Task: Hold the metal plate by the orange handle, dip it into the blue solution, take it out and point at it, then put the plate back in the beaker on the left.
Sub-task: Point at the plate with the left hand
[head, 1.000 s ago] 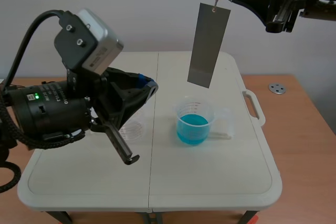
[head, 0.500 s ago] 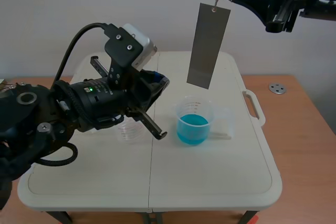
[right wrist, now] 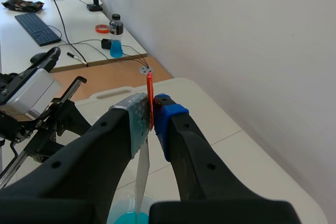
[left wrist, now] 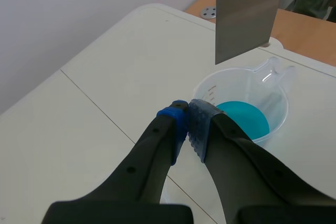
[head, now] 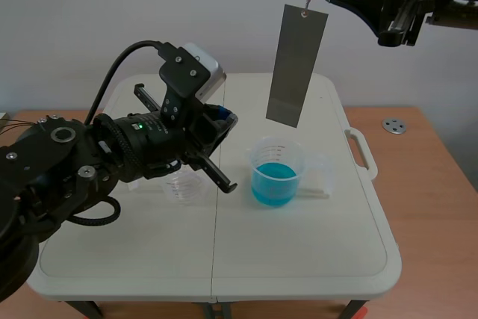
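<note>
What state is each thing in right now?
Plate, hanging above the solution, out of it.
Right pincer, shut on handle.
Left pincer, shut, empty.
Blue beaker, upright, part full.
Clear beaker, upright, empty.

The plate [head: 296,65] hangs from my right gripper [right wrist: 152,111] above the filled beaker [head: 277,172], which stands mid-table [head: 299,259], nearer the right edge. A second beaker [head: 187,184] stands to its left, under my left gripper [left wrist: 186,115]; the plate lies ahead of that gripper.
</note>
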Controlling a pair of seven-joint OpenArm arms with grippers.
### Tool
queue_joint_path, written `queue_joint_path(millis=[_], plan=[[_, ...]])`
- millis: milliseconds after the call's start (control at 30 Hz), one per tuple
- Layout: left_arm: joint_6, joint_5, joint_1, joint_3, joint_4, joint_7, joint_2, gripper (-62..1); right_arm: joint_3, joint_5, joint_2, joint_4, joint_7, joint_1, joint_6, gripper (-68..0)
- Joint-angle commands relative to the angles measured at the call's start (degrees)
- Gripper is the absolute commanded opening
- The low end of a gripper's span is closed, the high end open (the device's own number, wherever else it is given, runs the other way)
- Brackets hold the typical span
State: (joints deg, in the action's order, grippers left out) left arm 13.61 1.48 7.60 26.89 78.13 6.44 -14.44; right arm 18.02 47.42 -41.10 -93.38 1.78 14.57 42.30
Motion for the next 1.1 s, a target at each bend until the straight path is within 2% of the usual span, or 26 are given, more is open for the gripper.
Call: queue_joint_path(millis=[0, 533, 700, 900, 1067], plan=[[-0.11, 0.15, 0.37, 0.22, 0.59, -0.87, 0.44, -58.2, -0.44, 0.87, -0.15, -0.7, -0.94, 1.14, -0.22, -66.0], [-0.44, 0.28, 0.33, 0.13, 0.57, -0.85, 0.17, -58.2, -0.44, 0.87, -0.15, -0.7, -0.94, 1.14, -0.22, -66.0], [-3.5, 0.44, -0.72, -1.66, 1.44, -0.37, -1.07, -58.2, -0.44, 0.87, -0.17, -0.7, -1.09, 1.14, -0.22, -66.0], [-4.07, 0.83, -8.26, -6.32, 8.7, -0.85, -6.45, -58.2, -0.44, 0.85, -0.15, -0.7, -1.07, 1.14, -0.22, -66.0], [-4.09, 5.49, -17.46, -12.33, 16.02, -1.05, -12.26, -58.2, -0.44, 0.83, 0.0, -0.7, -1.07, 1.14, -0.22, -66.0]])
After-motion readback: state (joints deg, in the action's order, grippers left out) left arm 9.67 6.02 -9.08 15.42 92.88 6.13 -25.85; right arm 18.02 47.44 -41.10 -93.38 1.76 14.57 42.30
